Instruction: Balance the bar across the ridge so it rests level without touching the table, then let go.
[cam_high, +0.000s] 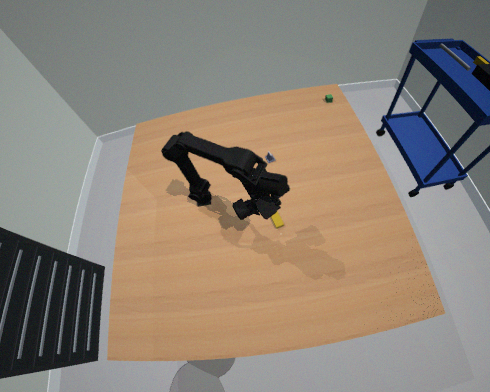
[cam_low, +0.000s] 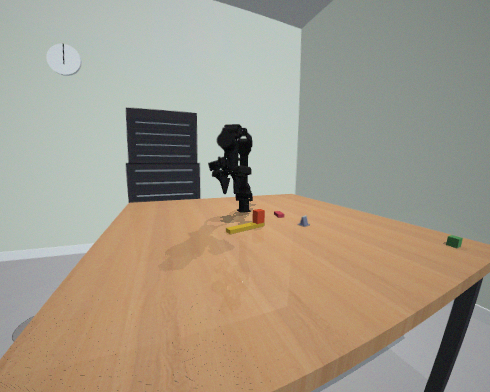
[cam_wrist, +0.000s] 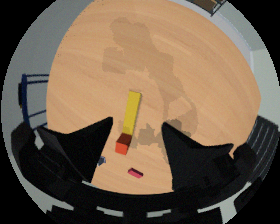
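Note:
The yellow bar (cam_high: 277, 220) (cam_low: 242, 228) (cam_wrist: 132, 110) lies flat on the table. A red block (cam_low: 258, 216) (cam_wrist: 121, 146) sits on one end of it; the arm hides that end in the top view. The ridge, a small blue-grey wedge (cam_high: 270, 158) (cam_low: 304, 221) (cam_wrist: 101, 160), stands on the table away from the bar, beyond the red block's end. My gripper (cam_wrist: 137, 122) is open and empty, pointing down from well above the table. In the wrist view the bar and red block show between and below its fingers, untouched, while the ridge shows beside the left finger.
A small magenta block (cam_low: 279, 214) (cam_wrist: 135, 173) lies near the ridge, on the side of the arm's base. A green cube (cam_high: 328, 98) (cam_low: 454, 241) is near the table's far corner in the top view. A blue cart (cam_high: 425, 145) stands off the table.

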